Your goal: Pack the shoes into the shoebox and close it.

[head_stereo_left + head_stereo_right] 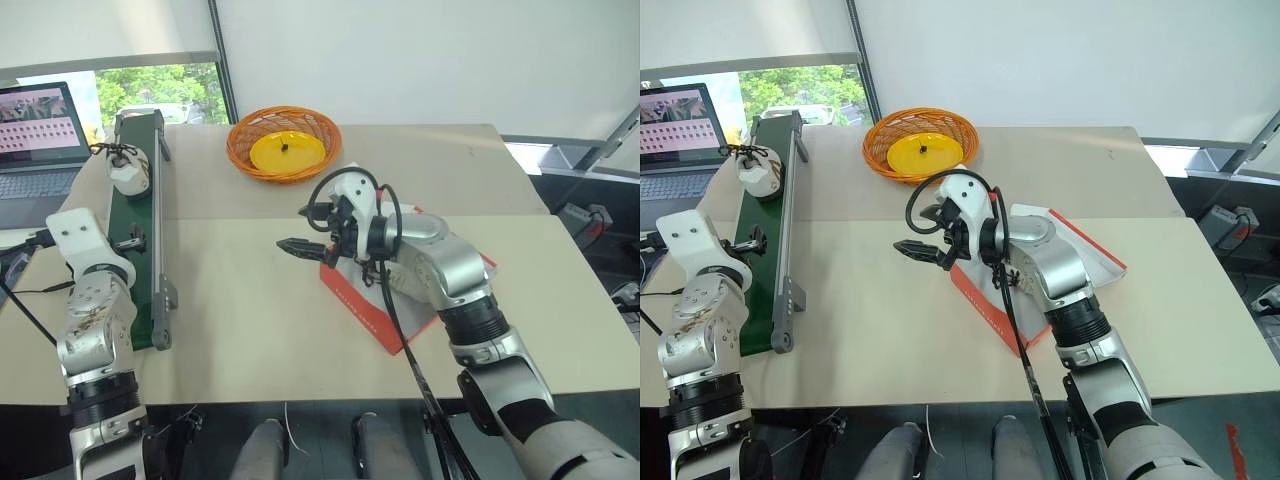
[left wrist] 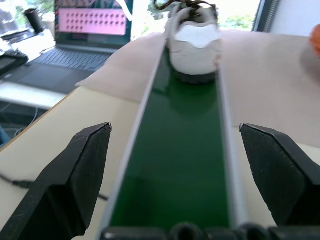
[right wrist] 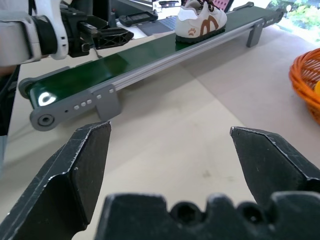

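- White sneaker with brown patches [image 2: 194,47] sits straight ahead of the wide-open, empty left claw [image 2: 187,165], farther along the green conveyor belt [image 2: 185,150], heel toward it.
- Right claw [image 1: 296,246], spread wide and empty, hovers beside the red-orange cardboard shoebox [image 1: 365,310], well away from the sneaker.

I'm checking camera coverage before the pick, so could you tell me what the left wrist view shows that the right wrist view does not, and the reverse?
The left wrist view alone takes in most of the laptop beyond the table edge. The right wrist view alone takes in more than the edge of the orange basket, the belt's near roller end, and the left gripper, open beside the conveyor. Both share the white sneaker standing on the green conveyor belt, the beige table, and each arm's own open fingers.
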`<state>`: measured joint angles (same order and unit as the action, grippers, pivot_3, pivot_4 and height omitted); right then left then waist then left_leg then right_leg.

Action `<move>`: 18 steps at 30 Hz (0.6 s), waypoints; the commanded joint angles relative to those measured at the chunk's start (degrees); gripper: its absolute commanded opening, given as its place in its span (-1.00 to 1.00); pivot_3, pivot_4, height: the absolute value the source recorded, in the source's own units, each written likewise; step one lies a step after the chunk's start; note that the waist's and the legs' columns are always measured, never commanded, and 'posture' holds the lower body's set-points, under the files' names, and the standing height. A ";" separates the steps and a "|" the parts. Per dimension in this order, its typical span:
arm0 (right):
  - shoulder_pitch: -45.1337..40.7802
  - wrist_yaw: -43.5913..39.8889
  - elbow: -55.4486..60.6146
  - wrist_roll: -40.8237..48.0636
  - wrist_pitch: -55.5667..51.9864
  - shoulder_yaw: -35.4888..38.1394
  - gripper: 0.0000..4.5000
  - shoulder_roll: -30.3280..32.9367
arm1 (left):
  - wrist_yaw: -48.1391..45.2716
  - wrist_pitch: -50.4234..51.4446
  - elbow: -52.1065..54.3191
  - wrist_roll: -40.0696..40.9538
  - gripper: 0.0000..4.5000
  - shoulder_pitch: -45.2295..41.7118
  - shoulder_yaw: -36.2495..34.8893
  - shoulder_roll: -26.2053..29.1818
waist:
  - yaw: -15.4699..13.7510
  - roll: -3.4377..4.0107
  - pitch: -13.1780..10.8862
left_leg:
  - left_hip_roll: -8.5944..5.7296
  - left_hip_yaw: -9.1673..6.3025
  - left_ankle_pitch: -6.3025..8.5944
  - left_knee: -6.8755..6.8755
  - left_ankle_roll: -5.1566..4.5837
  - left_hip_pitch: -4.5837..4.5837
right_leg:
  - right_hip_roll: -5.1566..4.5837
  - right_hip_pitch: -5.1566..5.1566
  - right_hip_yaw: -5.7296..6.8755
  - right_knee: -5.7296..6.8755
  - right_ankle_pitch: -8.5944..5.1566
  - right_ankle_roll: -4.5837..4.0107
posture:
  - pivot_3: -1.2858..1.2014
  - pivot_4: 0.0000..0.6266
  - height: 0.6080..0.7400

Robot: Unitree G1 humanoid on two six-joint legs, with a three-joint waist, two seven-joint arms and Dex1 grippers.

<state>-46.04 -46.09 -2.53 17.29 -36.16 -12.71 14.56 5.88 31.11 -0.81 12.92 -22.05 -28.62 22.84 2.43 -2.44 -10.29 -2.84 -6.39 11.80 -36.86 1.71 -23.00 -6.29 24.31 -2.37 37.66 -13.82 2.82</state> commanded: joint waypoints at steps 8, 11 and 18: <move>0.54 -0.17 5.26 0.88 -1.81 1.23 1.00 1.25 | -4.25 -2.11 -13.08 3.15 0.95 -9.73 -0.32 1.94 | -0.01 -0.01 0.00 | 0.00 -0.03 -0.01 -0.01 0.01 0.01 | 0.00 -0.02 0.04 0.03 0.00 0.00 | 0.03 -0.52 1.00; 0.74 -0.09 5.73 0.98 -2.08 1.42 1.00 1.88 | -4.14 -2.81 -13.99 3.12 0.95 -10.35 0.25 1.91 | 0.21 -0.01 0.01 | 0.00 -0.03 0.00 0.00 0.01 0.00 | 0.00 0.02 0.04 0.03 0.00 0.00 | 0.03 -0.52 1.00; 0.90 0.37 6.18 0.82 -2.34 1.39 1.00 2.31 | -2.00 -2.37 -15.17 3.03 0.85 -10.71 0.13 1.83 | 0.05 -0.01 0.01 | 0.00 -0.02 0.00 0.00 0.01 0.03 | 0.00 0.01 0.03 0.07 0.01 0.00 | 0.03 -0.52 1.00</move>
<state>-44.36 -45.97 1.09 17.12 -38.55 -12.59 16.77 2.99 28.89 -16.62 15.91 -31.54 -27.89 24.19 2.48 -2.45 -10.28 -2.84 -6.41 11.80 -36.86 1.72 -22.96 -6.29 24.32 -2.34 37.73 -13.81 2.82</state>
